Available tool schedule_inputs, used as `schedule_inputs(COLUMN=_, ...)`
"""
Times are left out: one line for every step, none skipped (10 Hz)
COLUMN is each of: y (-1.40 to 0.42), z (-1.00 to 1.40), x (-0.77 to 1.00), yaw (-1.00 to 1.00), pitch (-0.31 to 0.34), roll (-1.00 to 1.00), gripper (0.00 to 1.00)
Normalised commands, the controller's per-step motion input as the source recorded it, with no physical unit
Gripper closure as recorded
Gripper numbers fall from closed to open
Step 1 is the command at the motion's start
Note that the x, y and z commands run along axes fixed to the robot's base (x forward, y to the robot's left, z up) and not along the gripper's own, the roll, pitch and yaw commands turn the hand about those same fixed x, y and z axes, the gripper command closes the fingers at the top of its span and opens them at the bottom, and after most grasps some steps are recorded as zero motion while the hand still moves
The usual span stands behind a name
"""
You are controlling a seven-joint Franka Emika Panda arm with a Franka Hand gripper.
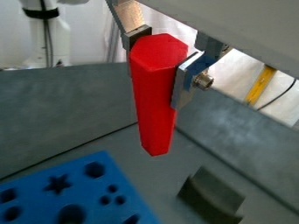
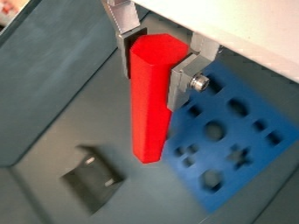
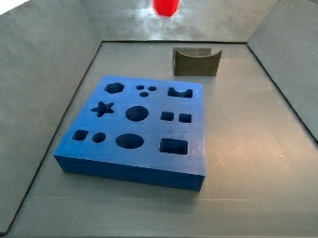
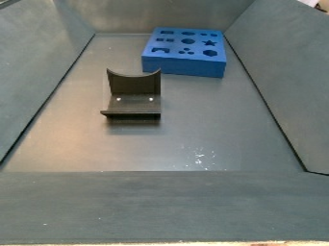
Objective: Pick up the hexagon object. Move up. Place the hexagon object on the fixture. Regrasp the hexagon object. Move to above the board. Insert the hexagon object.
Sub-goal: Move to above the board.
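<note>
Gripper [image 1: 163, 63] clamps the hexagon object [image 1: 153, 96] by its top end, hanging upright high above the floor, well clear of fixture [image 3: 196, 61] and board [image 3: 136, 126]; looks rigid, light, smooth-faced, so grip flats.

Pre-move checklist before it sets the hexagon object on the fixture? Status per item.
1. Grip: gripper, raised over the floor, is shut on the hexagon object, which hangs upright between the fingers in both wrist views. Ok.
2. Fixture notch has nothing in it. Ok.
3. Fixture upright, apart from the board. Ok.
4. Height: the object's lower end shows only at the top edge of a side view, well above the fixture. Ok.
5. Alignment over the notch: in both wrist views the fixture lies off to one side of the rod. Not ok.
6. Slip in the grasp: cannot tell.
</note>
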Motion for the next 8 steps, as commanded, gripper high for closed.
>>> schedule_inputs(y=-0.17, z=-0.01, x=-0.19, yaw=-0.04, pitch=-0.068, roll=-1.00, gripper=1.00)
schedule_inputs(y=-0.08, z=0.00, x=-0.15, yaw=-0.04, pitch=-0.080, roll=-1.00, gripper=1.00)
schedule_inputs(y=-0.04, z=0.00, x=-0.14, yaw=-0.04, pitch=-0.096, roll=-1.00, gripper=1.00)
schedule_inputs(y=0.00, z=0.00, x=-0.12, yaw=-0.04, pitch=-0.128, roll=-0.97, gripper=1.00)
schedule_inputs(y=0.03, z=0.00, x=-0.10, yaw=-0.02, pitch=-0.114, roll=-0.68, gripper=1.00)
schedule_inputs(y=0.03, z=0.00, x=-0.09, yaw=-0.01, pitch=-0.098, roll=-0.49, gripper=1.00)
schedule_inputs(y=0.02, z=0.00, x=-0.07, yaw=-0.01, pitch=-0.088, roll=-0.37, gripper=1.00)
schedule_inputs(y=0.02, z=0.00, x=-0.05, yaw=-0.01, pitch=-0.058, roll=-0.23, gripper=1.00)
